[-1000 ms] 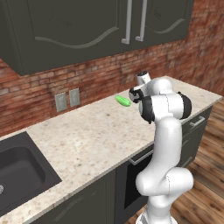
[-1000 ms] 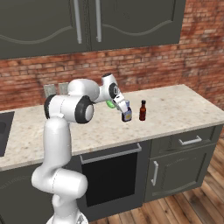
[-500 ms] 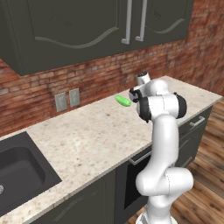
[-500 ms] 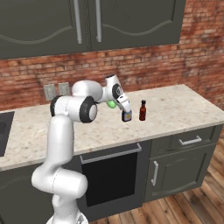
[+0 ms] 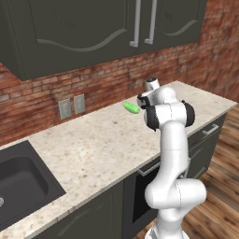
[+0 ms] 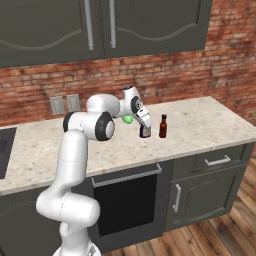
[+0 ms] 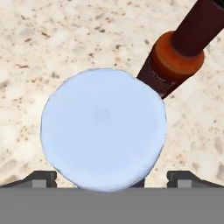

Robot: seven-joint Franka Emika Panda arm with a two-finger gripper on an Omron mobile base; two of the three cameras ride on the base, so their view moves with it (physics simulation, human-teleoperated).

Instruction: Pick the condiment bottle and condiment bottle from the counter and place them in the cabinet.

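Left base view, what is hiding: the white robot arm [image 5: 170, 154] is standing in front of the bottles, so its own elbow is covering them. A small green thing [image 5: 131, 108] is lying on the speckled stone counter [image 5: 88, 149] near the brick wall; what it is cannot be told.

Right base view, where the bottles are: the gripper [image 6: 145, 131] is hanging low over a small bottle with a pale cap [image 6: 145, 132], mostly covered by the hand. The dark brown bottle with a thin neck [image 6: 163, 126] is standing just beside it on the counter. The dark cabinet doors [image 6: 100, 25] above are looking closed.

Right base view, what could go wrong: if the doors are not opened, the bottles are getting nowhere.

Hand view, jaws: the two dark finger tips [image 7: 41, 177] are standing wide apart, one on each side of the round pale cap, and are holding nothing.

Hand view, what could go wrong: the brown bottle is standing near the pale one, with a clear gap between them. A finger going down could be bumping it over.

Hand view, hard to see: the pale bottle's body is hiding under its cap.
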